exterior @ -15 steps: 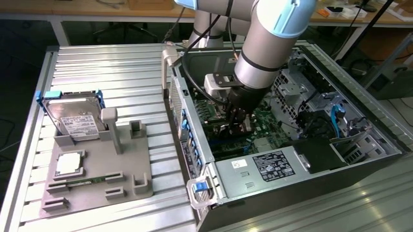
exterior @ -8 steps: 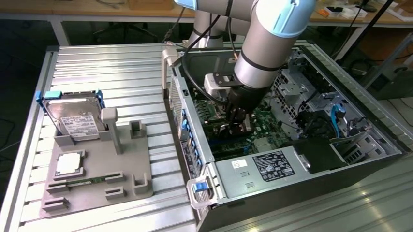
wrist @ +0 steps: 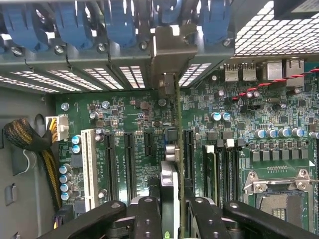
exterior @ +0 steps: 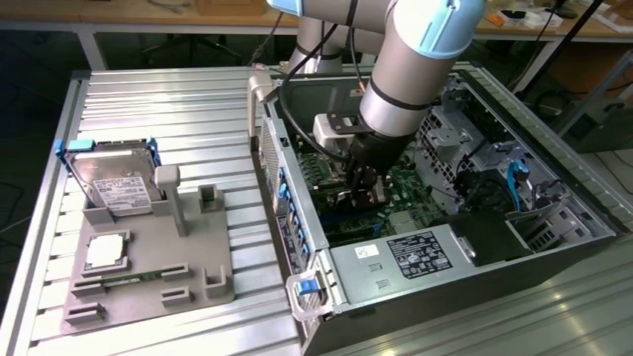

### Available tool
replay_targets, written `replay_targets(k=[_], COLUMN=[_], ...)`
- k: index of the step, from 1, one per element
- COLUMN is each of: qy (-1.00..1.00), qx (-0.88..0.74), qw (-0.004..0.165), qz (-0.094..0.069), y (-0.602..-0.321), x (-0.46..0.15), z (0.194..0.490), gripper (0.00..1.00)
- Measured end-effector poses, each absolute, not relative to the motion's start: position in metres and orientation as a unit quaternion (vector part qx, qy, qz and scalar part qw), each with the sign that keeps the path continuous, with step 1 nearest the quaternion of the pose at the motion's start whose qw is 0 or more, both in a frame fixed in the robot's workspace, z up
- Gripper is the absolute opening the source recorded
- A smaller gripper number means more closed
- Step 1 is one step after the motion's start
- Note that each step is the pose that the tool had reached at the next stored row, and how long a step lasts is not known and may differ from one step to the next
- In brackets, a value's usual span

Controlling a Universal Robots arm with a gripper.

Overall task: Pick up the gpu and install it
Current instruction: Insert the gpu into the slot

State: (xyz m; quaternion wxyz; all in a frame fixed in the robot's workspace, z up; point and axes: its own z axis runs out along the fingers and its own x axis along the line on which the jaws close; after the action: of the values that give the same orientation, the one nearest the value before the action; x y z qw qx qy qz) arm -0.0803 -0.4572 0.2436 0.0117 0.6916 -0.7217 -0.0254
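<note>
My gripper reaches down inside the open computer case, over the green motherboard. In the wrist view the gpu stands edge-on between the two black fingers, and the gripper is shut on it. The card runs along the expansion slots, between a short black slot and a long one. Its silver end bracket lies against the case's rear slot openings under the blue latches. Whether the card's edge sits in a slot I cannot tell.
Left of the case, a grey fixture holds a hard drive in a blue frame, a processor and a memory stick. The power supply fills the case's near end. A braided cable bundle lies beside the board.
</note>
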Motion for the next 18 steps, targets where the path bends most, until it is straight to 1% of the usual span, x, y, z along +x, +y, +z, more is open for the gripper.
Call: replay_targets(k=[18], qy=[-0.722], qx=[0.692], qw=[0.012], qz=[-0.025], y=[-0.4599], x=[-0.0803], z=[0.2436], gripper=[0.27])
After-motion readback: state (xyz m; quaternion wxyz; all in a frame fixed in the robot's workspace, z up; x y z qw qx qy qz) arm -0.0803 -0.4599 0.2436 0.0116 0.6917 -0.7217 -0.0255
